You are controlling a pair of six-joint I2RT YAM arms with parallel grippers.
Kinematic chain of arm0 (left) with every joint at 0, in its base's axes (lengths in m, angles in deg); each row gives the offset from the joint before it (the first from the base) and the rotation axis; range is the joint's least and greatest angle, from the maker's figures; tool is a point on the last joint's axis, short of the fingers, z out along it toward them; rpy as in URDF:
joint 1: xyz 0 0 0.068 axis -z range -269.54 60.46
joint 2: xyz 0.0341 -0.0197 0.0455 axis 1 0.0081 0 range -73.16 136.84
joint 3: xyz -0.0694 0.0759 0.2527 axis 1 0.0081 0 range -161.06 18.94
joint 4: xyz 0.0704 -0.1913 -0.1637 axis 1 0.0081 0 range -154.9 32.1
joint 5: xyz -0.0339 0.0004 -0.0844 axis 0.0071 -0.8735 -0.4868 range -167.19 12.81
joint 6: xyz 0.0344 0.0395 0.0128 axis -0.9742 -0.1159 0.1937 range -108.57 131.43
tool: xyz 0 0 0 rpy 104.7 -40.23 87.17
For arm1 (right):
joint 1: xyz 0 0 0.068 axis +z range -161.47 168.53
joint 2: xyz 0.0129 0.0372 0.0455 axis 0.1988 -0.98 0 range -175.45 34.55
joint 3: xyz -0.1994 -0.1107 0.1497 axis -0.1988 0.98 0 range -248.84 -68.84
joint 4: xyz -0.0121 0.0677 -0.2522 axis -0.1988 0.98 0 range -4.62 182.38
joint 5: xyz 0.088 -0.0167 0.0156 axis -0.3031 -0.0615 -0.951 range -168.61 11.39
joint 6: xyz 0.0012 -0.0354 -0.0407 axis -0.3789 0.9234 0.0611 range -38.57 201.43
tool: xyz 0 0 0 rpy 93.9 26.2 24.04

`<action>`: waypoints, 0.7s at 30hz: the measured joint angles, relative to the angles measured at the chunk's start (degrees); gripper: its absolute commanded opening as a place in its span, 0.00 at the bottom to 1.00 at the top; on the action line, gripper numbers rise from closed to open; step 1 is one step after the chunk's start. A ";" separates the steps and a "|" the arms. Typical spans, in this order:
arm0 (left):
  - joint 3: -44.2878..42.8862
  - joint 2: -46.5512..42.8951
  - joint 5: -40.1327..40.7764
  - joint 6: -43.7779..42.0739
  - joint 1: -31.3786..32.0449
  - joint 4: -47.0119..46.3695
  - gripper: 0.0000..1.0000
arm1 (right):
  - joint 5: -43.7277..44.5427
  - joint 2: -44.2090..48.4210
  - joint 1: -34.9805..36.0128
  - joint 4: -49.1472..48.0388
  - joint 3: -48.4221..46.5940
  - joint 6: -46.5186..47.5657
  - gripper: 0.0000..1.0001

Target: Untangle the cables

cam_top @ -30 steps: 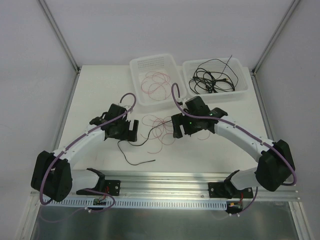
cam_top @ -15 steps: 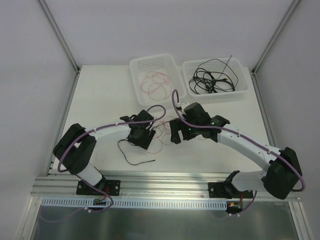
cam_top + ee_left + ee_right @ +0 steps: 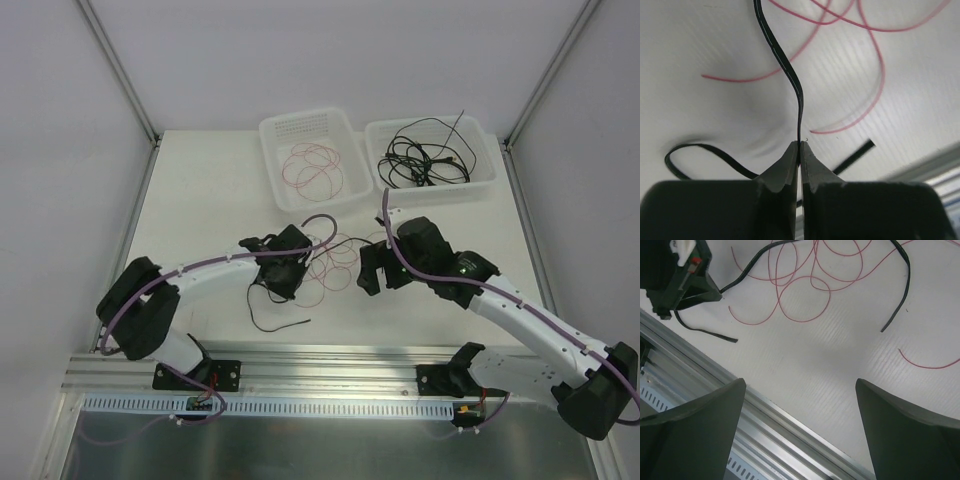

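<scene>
A loose tangle of thin red cables (image 3: 335,262) lies mid-table, and a black cable (image 3: 275,318) trails from it toward the near edge. My left gripper (image 3: 283,283) sits at the tangle's left side. In the left wrist view its jaws (image 3: 800,145) are shut on the black cable (image 3: 785,60), which rises from the tips past red strands (image 3: 875,75). My right gripper (image 3: 372,270) hovers at the tangle's right side. It is open wide in its wrist view (image 3: 800,382), holding nothing, with the red loops (image 3: 805,295) and a black cable end (image 3: 900,285) beyond its fingers.
Two white baskets stand at the back. The left one (image 3: 268,128) holds red wire loops (image 3: 312,168) and the right one (image 3: 372,132) holds black cables (image 3: 425,160). An aluminium rail (image 3: 330,360) runs along the near table edge, close under the right gripper (image 3: 715,385).
The left arm swung right to the tangle and its jaws went from open to shut on the black cable. The right gripper drew back toward the near right and stays open.
</scene>
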State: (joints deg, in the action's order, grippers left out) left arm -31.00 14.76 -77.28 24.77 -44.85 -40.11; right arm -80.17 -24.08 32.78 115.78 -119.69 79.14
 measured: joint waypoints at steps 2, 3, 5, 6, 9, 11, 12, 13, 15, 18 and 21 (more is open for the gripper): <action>0.17 -4.46 -1.46 0.46 0.79 1.29 0.00 | 0.02 0.52 0.00 -0.11 0.09 -0.39 1.00; 0.09 -7.21 -2.40 0.68 1.14 1.62 0.00 | -0.04 0.61 0.00 -0.24 0.09 -0.57 1.00; -0.66 -12.94 -4.02 0.90 1.31 2.36 0.00 | -0.55 0.66 0.00 -0.94 0.09 -1.29 1.00; -1.46 -15.61 -4.76 1.03 1.40 2.62 0.00 | -0.83 0.66 0.00 -1.38 0.09 -1.68 1.00; -4.92 -21.35 -7.37 1.07 1.40 3.08 0.00 | -2.43 0.72 0.02 -3.17 0.11 -3.06 1.00; -7.58 -23.47 -9.68 1.03 1.40 3.15 0.00 | -3.89 1.03 0.11 -4.85 0.13 -3.72 1.00; -8.66 -24.00 -10.80 1.03 1.40 3.13 0.00 | -4.66 1.33 0.17 -5.62 0.17 -3.78 1.00; -9.66 -24.37 -12.17 1.03 1.40 3.17 0.00 | -5.64 1.79 0.28 -6.71 0.35 -3.72 1.00; -11.17 -24.52 -14.38 0.96 1.40 3.54 0.00 | -7.80 2.73 0.59 -8.39 0.70 -3.19 1.00; -13.09 -24.52 -17.42 0.79 1.40 4.68 0.00 | -10.25 3.67 1.29 -10.03 0.74 -1.60 1.00; -15.06 -24.52 -19.82 0.63 1.40 5.33 0.00 | -11.56 4.70 1.84 -11.41 0.74 0.87 1.00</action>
State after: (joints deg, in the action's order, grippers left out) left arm -46.06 -9.77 -97.11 25.40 -43.45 -34.77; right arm -91.74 -19.38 34.62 104.37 -118.95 80.02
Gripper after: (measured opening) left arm 0.009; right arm 0.993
